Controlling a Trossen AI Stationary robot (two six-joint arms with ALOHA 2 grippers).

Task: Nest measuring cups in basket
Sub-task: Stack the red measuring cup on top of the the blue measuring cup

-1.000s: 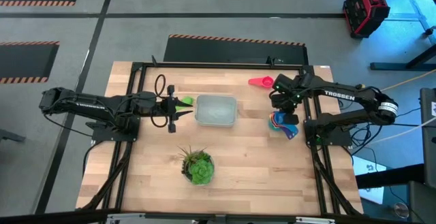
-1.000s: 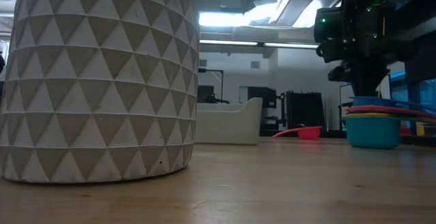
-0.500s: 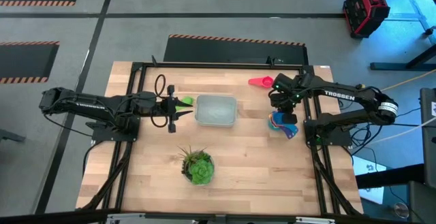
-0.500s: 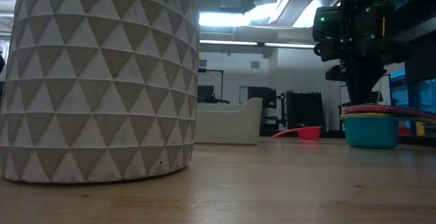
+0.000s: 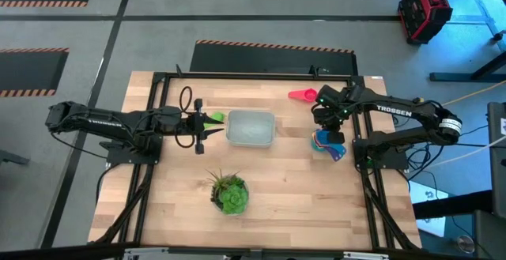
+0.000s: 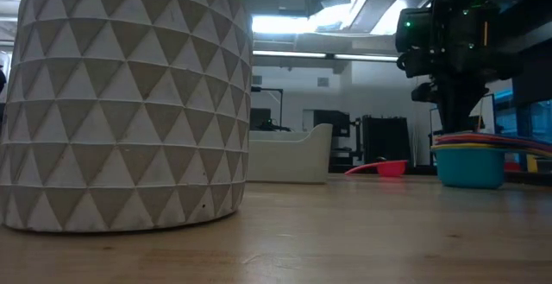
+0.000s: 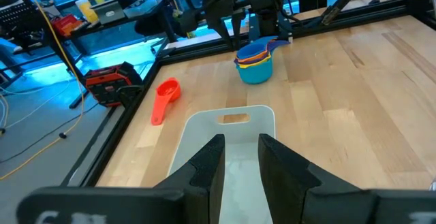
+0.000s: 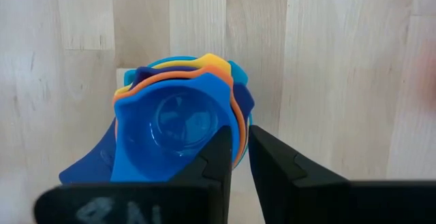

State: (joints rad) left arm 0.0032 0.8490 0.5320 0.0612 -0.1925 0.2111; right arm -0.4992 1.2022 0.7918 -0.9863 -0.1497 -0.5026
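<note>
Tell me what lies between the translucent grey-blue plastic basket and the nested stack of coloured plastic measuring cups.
Only bare wooden tabletop separates the basket from the cup stack, as the high view shows; the lone pink cup sits off that line.

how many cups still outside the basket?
At least 3 spots: the pink cup lying alone, a green cup at the left hand, and the nested stack under the right hand. Stack count unclear.

Even, bright overhead light, soft shadows; blue glow at the room's edges; near plant pot [image 6: 125, 103] slightly blurred.
</note>
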